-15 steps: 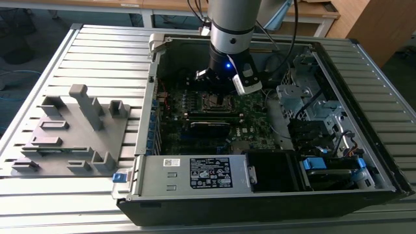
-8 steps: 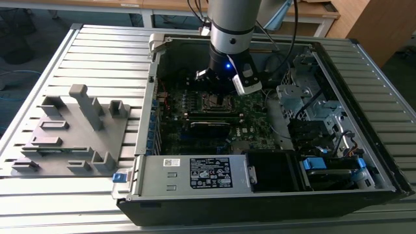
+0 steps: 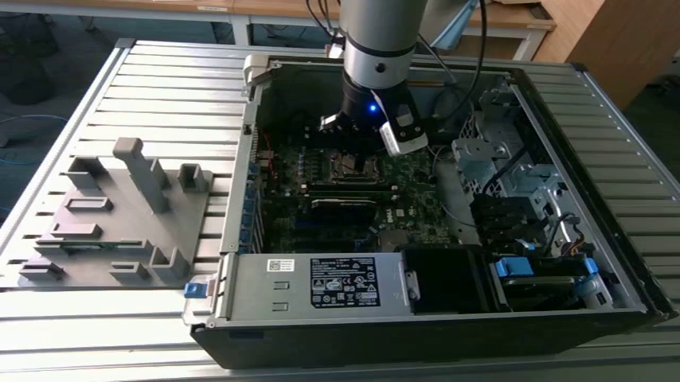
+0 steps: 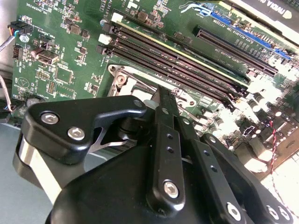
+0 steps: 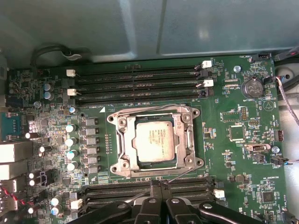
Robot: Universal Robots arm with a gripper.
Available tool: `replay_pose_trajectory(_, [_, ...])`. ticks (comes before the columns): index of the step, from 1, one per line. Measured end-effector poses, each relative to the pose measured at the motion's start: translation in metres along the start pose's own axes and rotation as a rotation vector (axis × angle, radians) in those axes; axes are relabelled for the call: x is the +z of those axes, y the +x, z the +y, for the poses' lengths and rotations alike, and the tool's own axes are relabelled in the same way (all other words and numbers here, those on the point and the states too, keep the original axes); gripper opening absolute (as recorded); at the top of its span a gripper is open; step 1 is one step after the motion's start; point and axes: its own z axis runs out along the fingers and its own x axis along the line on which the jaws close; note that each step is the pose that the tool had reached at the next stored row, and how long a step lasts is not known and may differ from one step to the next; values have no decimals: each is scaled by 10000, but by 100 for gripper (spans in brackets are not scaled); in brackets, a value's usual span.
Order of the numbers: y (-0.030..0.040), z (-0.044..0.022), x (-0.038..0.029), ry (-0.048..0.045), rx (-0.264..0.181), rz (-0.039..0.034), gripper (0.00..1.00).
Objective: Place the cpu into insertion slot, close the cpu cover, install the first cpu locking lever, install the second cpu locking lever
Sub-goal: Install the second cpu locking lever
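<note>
The gripper (image 5: 159, 186) hangs low over the motherboard (image 5: 233, 154) inside the open computer case (image 3: 447, 318), which lies on the slatted desk (image 3: 127, 72). In both wrist views its jaws look pressed together with nothing between them, their tip just at the edge of the insertion slot (image 5: 156, 140), on the side facing a bank of long black memory slots (image 5: 154, 191).

The cpu (image 5: 155, 141) already sits in the insertion slot, face up and flat, its edges square with the socket frame. It is nearly square, so it has little long axis to speak of; its sides run parallel and crosswise to the memory slots.

The cpu cover (image 5: 187, 135) appears to lie down around the chip, its open middle showing the silver face. A thin wire locking lever (image 5: 180, 175) slants out from the socket's edge toward the gripper, seemingly not latched.

My judgement is that the work stands at a lever. Doing it well means catching the thin wire squarely with the closed tip, pushing it down and sideways under its hook, and keeping clear of the memory slots beside the socket.
</note>
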Motion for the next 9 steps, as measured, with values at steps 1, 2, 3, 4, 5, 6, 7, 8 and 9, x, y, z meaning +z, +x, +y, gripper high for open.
replay_pose_trajectory(1, [2, 0, 2, -1, 0, -1, 10])
replay_pose_trajectory(2, [6, -1, 4, 0, 1, -2, 10])
replay_pose_trajectory(3, [9, -2, 5, 0, 0, -3, 10])
replay_pose_trajectory(4, [13, -4, 5, 0, 0, -4, 10])
replay_pose_trajectory(5, [17, -6, 6, 0, -1, -4, 10])
replay_pose_trajectory(6, [20, -8, 6, 0, -1, -5, 10])
replay_pose_trajectory(7, [25, -9, 7, 0, -1, -6, 10])
replay_pose_trajectory(8, [31, -10, 8, 0, -1, -8, 10])
replay_pose_trajectory(9, [38, -11, 9, 1, -2, -8, 10])
